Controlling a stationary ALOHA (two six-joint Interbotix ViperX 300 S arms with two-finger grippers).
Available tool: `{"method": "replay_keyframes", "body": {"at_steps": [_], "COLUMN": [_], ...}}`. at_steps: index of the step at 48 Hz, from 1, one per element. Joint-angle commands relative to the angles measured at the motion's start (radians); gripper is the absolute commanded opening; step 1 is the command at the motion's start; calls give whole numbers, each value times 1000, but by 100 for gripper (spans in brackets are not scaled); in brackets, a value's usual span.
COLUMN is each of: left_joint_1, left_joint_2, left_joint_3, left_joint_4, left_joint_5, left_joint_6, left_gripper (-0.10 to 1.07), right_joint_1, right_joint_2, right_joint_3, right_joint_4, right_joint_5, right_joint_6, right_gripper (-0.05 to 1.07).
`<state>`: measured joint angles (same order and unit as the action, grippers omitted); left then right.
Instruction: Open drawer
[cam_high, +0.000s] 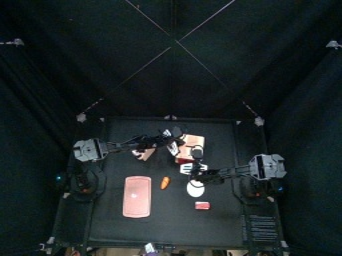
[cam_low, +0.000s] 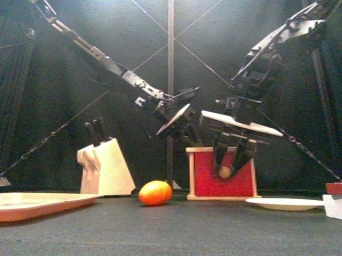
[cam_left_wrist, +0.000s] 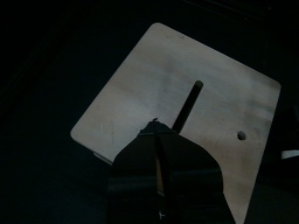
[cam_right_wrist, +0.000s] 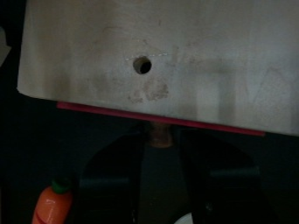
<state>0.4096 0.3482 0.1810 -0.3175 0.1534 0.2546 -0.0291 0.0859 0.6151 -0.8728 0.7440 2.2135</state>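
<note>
Drawer (cam_low: 218, 172) stands near the table's middle, a small box with a pale top and a red front, at about one o'clock from the orange toy carrot in the front view. The right gripper (cam_low: 234, 160) hangs over that red front, jaws partly open around what may be the knob, though I cannot tell if they pinch it. The left gripper (cam_low: 171, 122) presses down at the box's ten o'clock corner; whether its jaws are open I cannot tell. To do this well, I judge the left should pin the box firmly while the right closes fully and pulls straight out, level, so the box does not skid. The right wrist view shows the pale top's small hole (cam_right_wrist: 142, 64) and the red edge beneath; the top view alone shows the pink board (cam_high: 135, 196) at seven o'clock.
</note>
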Motion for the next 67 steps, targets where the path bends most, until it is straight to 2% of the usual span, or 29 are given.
{"method": "replay_keyframes", "body": {"at_steps": [1, 22, 67], "left_joint_1": [3, 3, 5], "left_joint_2": [3, 3, 3], "left_joint_3": [23, 28, 28], "left_joint_4": [-2, -2, -2], "left_joint_5": [9, 11, 11], "left_joint_6": [-2, -3, -3], "left_gripper": [26, 26, 26], "right_joint_1": [0, 57, 196], "right_joint_2": [-15, -26, -37], "right_joint_3": [-11, -8, -2], "right_joint_4": [0, 23, 178], "right_joint_5": [-9, -43, -75], "right_joint_6": [-2, -5, -5], "right_gripper": [56, 56, 56]}}
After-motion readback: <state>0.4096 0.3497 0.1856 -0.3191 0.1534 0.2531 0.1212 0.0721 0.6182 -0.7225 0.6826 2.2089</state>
